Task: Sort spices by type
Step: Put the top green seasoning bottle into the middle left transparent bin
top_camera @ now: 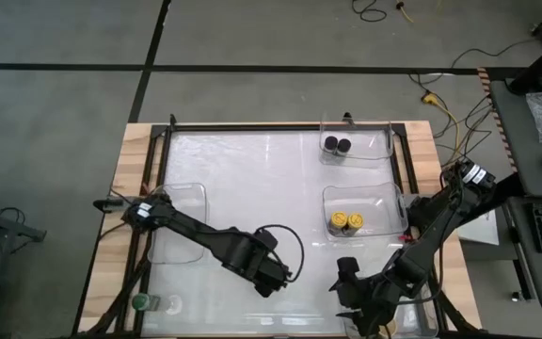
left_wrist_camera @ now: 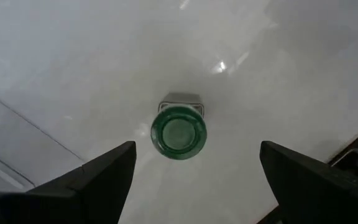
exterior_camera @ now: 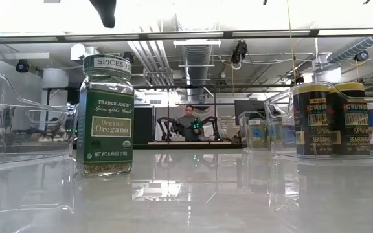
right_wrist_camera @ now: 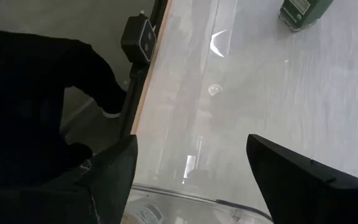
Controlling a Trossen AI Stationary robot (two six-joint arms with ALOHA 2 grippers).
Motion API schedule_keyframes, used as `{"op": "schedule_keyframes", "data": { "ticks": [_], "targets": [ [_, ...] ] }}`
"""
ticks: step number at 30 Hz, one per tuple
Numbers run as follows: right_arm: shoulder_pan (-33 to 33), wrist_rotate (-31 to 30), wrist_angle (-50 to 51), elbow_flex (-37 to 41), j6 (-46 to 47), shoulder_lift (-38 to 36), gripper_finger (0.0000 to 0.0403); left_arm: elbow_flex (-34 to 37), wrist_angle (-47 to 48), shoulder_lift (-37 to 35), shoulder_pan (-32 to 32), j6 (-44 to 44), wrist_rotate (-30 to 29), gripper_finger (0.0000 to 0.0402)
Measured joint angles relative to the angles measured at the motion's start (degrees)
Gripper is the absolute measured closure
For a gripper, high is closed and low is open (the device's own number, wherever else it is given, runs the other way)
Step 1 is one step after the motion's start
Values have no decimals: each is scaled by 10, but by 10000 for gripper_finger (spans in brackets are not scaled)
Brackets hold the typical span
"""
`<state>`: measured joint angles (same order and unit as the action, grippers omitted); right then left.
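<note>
A green-lidded oregano jar (left_wrist_camera: 179, 132) (exterior_camera: 105, 116) stands upright on its base on the white table. My left gripper (left_wrist_camera: 197, 147) (top_camera: 273, 275) hangs open straight above it, pointing down, a finger on either side of the lid and well clear of it. One dark finger (exterior_camera: 103, 11) shows above the jar in the low view. The oregano jar (top_camera: 142, 302) stands at the near left corner. My right gripper (right_wrist_camera: 191, 140) (top_camera: 351, 287) is open over the table's near edge, slanting down, with nothing between its fingers.
A clear bin (top_camera: 384, 151) at the far right holds two black-lidded jars (top_camera: 337, 145). A bin (top_camera: 389, 202) at mid right holds two yellow-lidded jars (top_camera: 345, 222). Another clear bin (top_camera: 182, 193) lies at the left, and one (right_wrist_camera: 185, 202) sits just below my right gripper.
</note>
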<state>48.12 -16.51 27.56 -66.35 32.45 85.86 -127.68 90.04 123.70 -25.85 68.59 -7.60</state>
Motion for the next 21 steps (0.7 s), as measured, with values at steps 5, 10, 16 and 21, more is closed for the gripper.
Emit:
{"op": "schedule_keyframes", "data": {
  "ticks": [5, 10, 16, 21],
  "targets": [
    [0, 0, 0, 0, -2, 0, 119, 27, 0, 0, 23, -49, 27, 75],
    [0, 0, 1, 0, -2, 0, 125, 52, -11, 0, 33, -91, 34, 75],
    [0, 0, 1, 0, -2, 0, 128, 94, -2, -1, 34, -100, 61, 75],
    [0, 0, 1, 0, -1, 0, 119, 117, -20, -3, 34, -110, 70, 78]
  ]
}}
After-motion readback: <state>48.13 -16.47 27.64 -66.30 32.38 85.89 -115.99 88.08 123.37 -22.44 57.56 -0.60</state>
